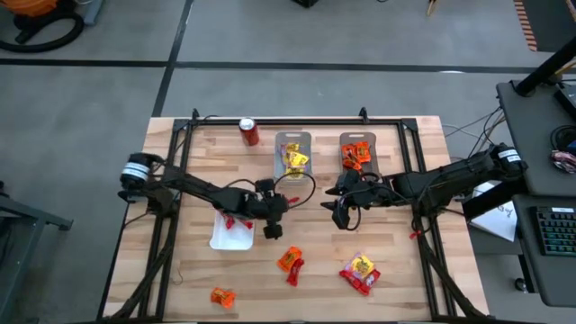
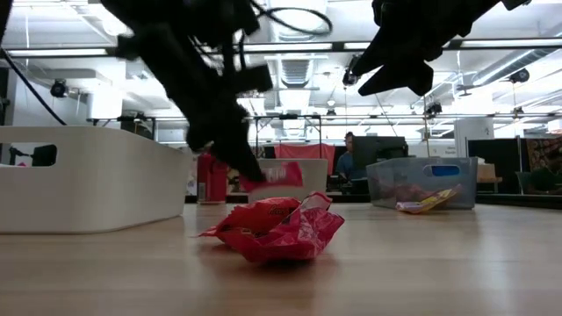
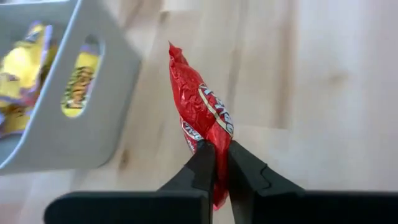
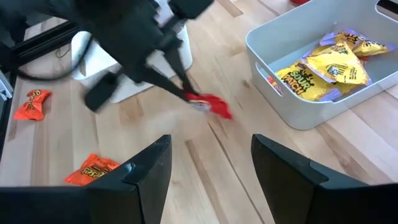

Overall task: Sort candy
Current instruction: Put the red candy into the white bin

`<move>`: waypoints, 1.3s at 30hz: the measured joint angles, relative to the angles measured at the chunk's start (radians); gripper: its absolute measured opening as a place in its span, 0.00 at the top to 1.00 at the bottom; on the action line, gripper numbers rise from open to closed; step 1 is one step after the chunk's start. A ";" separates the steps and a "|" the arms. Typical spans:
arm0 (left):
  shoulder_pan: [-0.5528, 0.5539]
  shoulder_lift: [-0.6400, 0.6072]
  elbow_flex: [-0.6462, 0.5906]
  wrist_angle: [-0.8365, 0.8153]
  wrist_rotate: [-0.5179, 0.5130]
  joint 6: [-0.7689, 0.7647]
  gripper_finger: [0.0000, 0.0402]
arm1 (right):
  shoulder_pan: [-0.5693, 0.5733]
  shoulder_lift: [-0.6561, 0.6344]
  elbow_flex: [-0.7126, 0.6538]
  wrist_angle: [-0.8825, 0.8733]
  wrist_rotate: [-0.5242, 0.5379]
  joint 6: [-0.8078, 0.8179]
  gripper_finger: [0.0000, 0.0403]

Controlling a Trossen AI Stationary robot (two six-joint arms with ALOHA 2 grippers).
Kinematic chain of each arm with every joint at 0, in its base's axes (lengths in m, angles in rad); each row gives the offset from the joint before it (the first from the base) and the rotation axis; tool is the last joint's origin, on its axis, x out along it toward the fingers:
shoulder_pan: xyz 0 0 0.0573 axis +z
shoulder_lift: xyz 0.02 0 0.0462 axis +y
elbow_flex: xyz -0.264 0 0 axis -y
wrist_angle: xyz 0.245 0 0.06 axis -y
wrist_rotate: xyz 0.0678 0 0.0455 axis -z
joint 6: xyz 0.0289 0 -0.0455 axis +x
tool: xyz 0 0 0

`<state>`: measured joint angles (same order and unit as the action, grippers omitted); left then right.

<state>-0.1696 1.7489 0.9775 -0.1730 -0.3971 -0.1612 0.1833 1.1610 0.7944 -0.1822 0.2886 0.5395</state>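
Left gripper clamped on red candy packet, lifted off table, white tray at 9 o'clock. Right gripper fingers apart, empty, at table centre.

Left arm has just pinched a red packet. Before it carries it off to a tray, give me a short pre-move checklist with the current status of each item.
1. Left gripper shut on the red packet: ok, the fingers clamp its lower end.
2. Packet clear of the table: ok, in the low view it hangs above the wood.
3. Only one packet gripped: ok, nothing else sits between the fingers.
4. White tray holding red candy within reach: ok, it lies right beside the left gripper.
5. Right gripper out of the way: ok, open and empty, hovering apart near the yellow-candy tray.
6. Grip firm enough for the carry: cannot tell, only the packet's end is pinched.
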 joint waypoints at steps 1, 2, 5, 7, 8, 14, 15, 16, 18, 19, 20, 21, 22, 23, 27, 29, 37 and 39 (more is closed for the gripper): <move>-0.003 -0.024 0.000 -0.015 0.037 0.000 0.99 | 0.000 0.000 0.000 0.000 0.000 0.000 0.48; -0.007 -0.050 0.000 -0.023 0.075 0.003 0.99 | 0.000 0.000 0.000 0.000 0.000 0.000 0.48; -0.034 -0.142 0.004 -0.054 0.155 0.020 0.99 | 0.000 0.000 0.000 0.001 0.000 0.000 0.48; -0.051 -0.197 0.015 -0.124 0.184 0.021 0.99 | 0.000 0.000 0.000 0.001 0.000 0.001 0.48; -0.059 -0.224 0.021 -0.177 0.195 0.021 0.99 | 0.000 0.000 0.000 0.001 0.000 0.001 0.48; -0.120 -0.358 0.039 -0.470 0.254 -0.010 1.00 | 0.000 0.000 0.000 0.001 0.000 0.002 0.48; -0.132 -0.375 0.039 -0.510 0.257 -0.026 1.00 | 0.000 0.000 0.000 0.000 0.000 0.002 0.48; -0.141 -0.390 0.039 -0.548 0.257 -0.048 1.00 | 0.000 0.000 0.000 0.001 0.000 0.003 0.48; -0.156 -0.417 0.039 -0.621 0.256 -0.092 1.00 | 0.000 0.000 0.000 0.000 0.000 0.003 0.48; -0.164 -0.427 0.039 -0.661 0.255 -0.114 1.00 | 0.000 0.000 0.000 0.000 0.000 0.007 0.48; -0.171 -0.434 0.039 -0.702 0.254 -0.134 1.00 | 0.000 0.000 0.000 0.000 0.000 0.013 0.48; -0.179 -0.439 0.034 -0.733 0.254 -0.154 1.00 | 0.000 0.000 0.000 0.001 0.000 0.018 0.48; -0.184 -0.442 0.029 -0.762 0.254 -0.171 1.00 | 0.000 0.000 0.000 0.000 0.000 0.022 0.48; -0.189 -0.443 0.023 -0.790 0.255 -0.188 1.00 | 0.000 0.000 0.000 0.000 0.000 0.026 0.48; -0.199 -0.433 -0.004 -0.841 0.267 -0.226 1.00 | 0.000 0.000 0.000 0.000 0.000 0.029 0.48; -0.200 -0.422 -0.020 -0.817 0.298 -0.226 1.00 | 0.000 0.000 0.000 0.000 0.000 0.029 0.48; -0.200 -0.371 -0.071 -0.725 0.337 -0.249 0.96 | 0.000 0.000 0.000 0.000 0.000 0.029 0.48; -0.200 -0.358 -0.071 -0.723 0.336 -0.249 0.93 | 0.000 0.000 0.000 0.000 0.000 0.029 0.48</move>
<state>-0.3698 1.3907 0.9062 -0.8959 -0.0608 -0.4098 0.1833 1.1610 0.7940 -0.1822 0.2882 0.5690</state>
